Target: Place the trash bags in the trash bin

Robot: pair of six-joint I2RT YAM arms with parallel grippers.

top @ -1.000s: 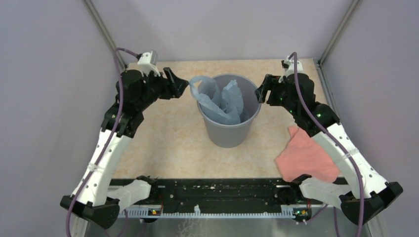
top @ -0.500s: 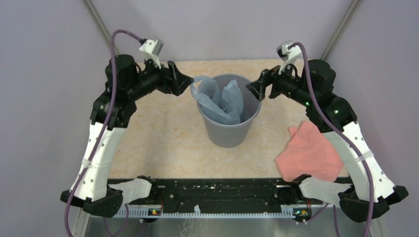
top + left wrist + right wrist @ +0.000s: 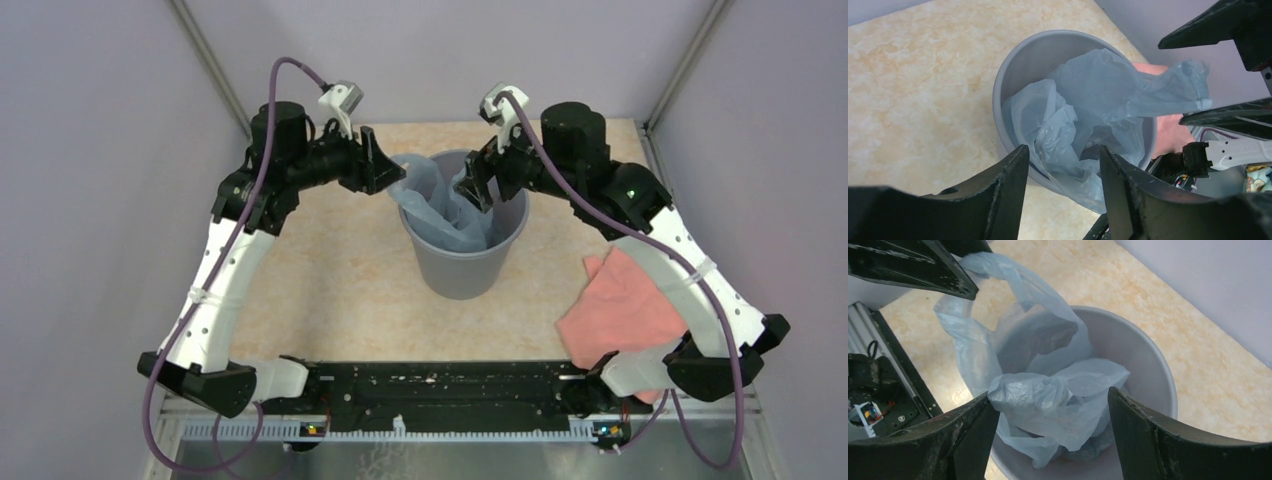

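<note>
The cloth (image 3: pixel 625 310) is lying nearest, beside the bin (image 3: pixel 462 268). The bag (image 3: pixel 450 215) is sitting mostly inside, one loop spilling over the left rim. The left gripper (image 3: pixel 380 170) by that loop and the right gripper (image 3: pixel 472 188) above the mouth are gaping, empty. I'd say they're about to grip the bag's two sides and spread it open.

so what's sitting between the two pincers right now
The pale blue trash bag, bunched in the grey trash bin, one loop hanging over the rim toward the left pincer; the right pincer hovers over it. Clearest in the top view.
</note>
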